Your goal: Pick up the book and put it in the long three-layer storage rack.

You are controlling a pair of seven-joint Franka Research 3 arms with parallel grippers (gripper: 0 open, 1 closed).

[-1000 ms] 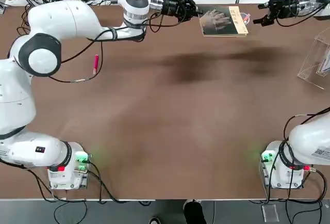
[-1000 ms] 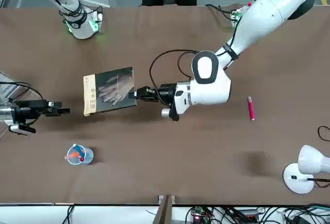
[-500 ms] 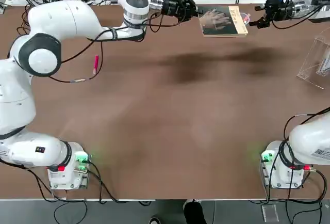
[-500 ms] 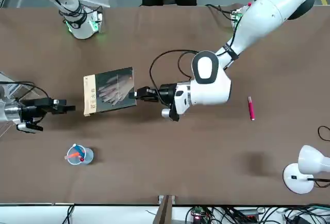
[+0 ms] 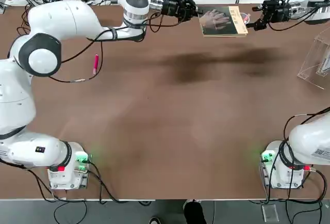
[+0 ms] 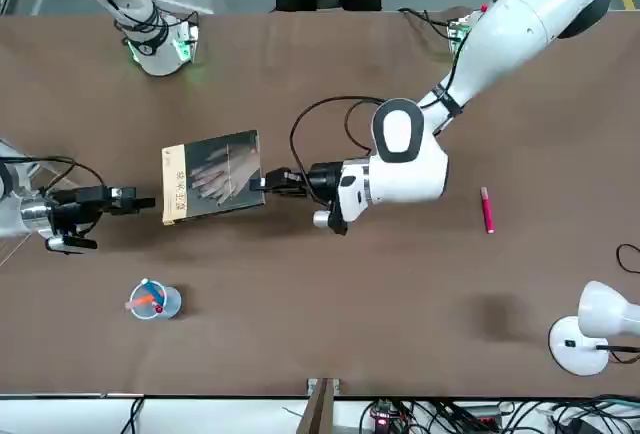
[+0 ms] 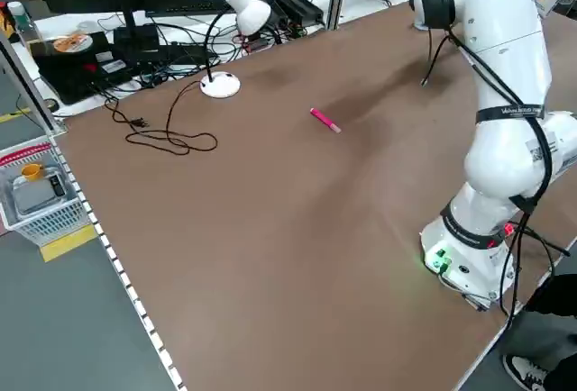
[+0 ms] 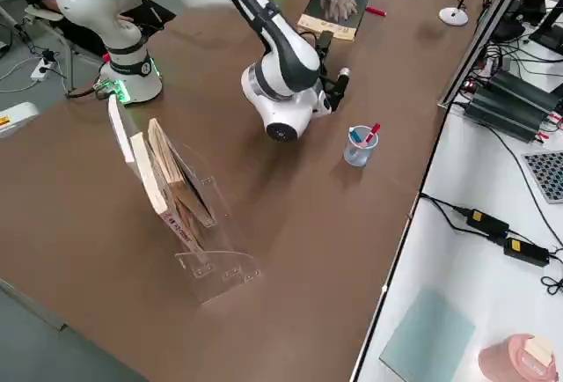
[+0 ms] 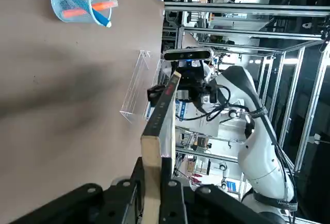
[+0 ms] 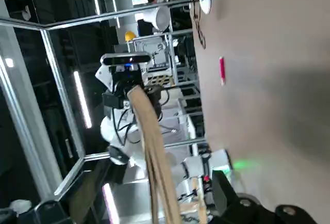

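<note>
In the top view, the book (image 5: pixel 224 21) is up near the top of the frame, right of centre, with the left hand (image 5: pixel 198 12) on its left edge. The right hand (image 5: pixel 249 25) is just beside the tan-strip edge. Way over at the right edge of the frame there's the clear rack (image 5: pixel 315 61), partly cut off.

Front view has it mirrored: book left of centre, left hand clamped on its right side, and the right hand in from the left of the frame, really near the tan strip. The pen cup (image 6: pixel 155 300) is lower left, on the brown surface (image 6: pixel 400 324).

Left side view doesn't help much, no book in it, just the left arm (image 7: pixel 505 112) on the right of the frame and a pink marker (image 7: pixel 325 121) about mid-frame.

Right side view puts the book at upper centre and the rack lower left, with some books (image 8: pixel 167 179) already in it.

Left wrist view shows that hand closed on the book, which stands up between its fingers.

Right wrist view has that hand spread wide, the book's page edge between its fingers, no squeeze yet. So it looks like a handover: next the right hand closes, then the left lets go, then over to the rack.
</note>
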